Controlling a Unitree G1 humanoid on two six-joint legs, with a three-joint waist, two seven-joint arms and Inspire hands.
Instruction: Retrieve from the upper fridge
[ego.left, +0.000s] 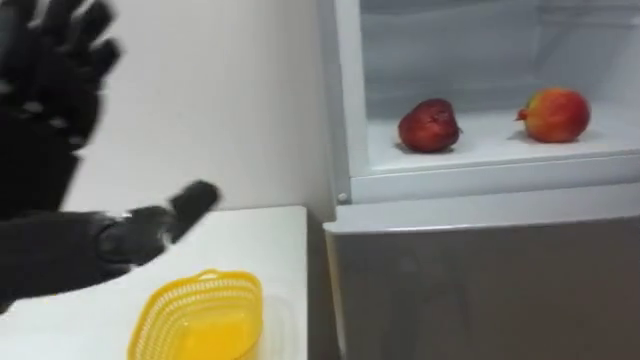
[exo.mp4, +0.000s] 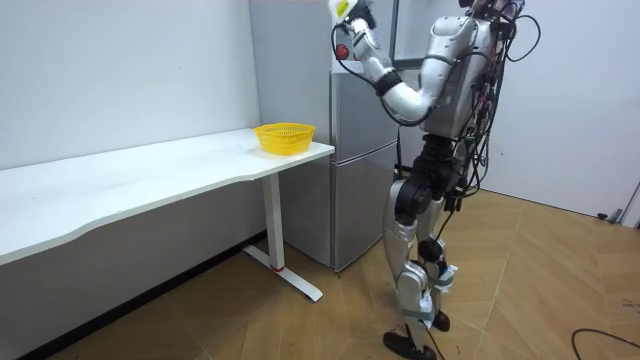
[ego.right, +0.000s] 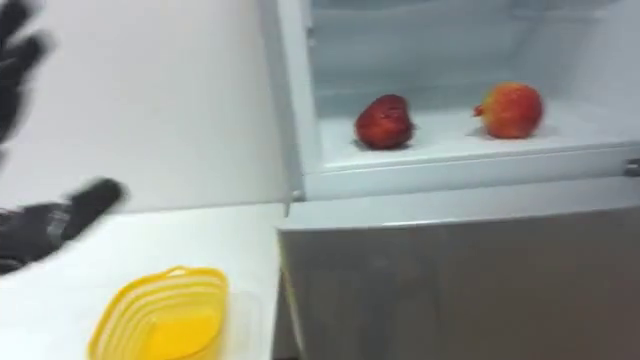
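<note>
The upper fridge compartment stands open, and two fruits rest on its white shelf (ego.left: 500, 152). A dark red fruit (ego.left: 429, 125) lies toward the left and a red-and-yellow fruit (ego.left: 556, 114) further right. My left hand (ego.left: 40, 100) is raised at the far left, well away from the shelf and in front of the white wall. It is open, its fingers spread upward, its thumb pointing right, and it holds nothing. In the room view I stand upright facing the fridge (exo.mp4: 360, 170) with that arm lifted high (exo.mp4: 352, 40).
An empty yellow mesh basket (ego.left: 200, 315) sits on the white table (ego.left: 270, 240), close to the table's end beside the fridge. The grey lower fridge door (ego.left: 480, 280) is closed below the shelf. The table runs along the wall to my left.
</note>
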